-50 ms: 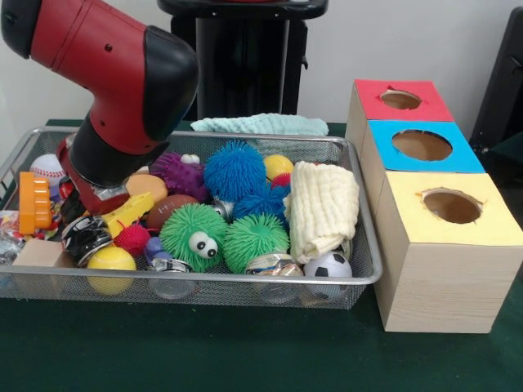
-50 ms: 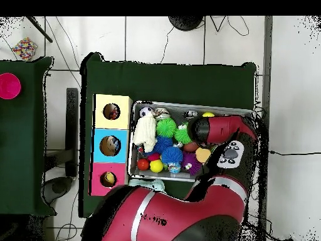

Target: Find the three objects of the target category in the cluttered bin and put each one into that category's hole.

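- Gripper (image 1: 96, 196) down at bin's (image 1: 359, 282) nine o'clock end in front view, among toys; open or closed, cannot tell.
- Green puffer (image 1: 193, 236) mid-bin; boxes (image 1: 441, 269) at three o'clock.
- Overhead: arm (image 2: 219, 130) over bin's three o'clock end.

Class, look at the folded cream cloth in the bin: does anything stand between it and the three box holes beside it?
Only the bin's mesh wall separates the cream cloth from the boxes. The red hole, blue hole and yellow hole are all uncovered.
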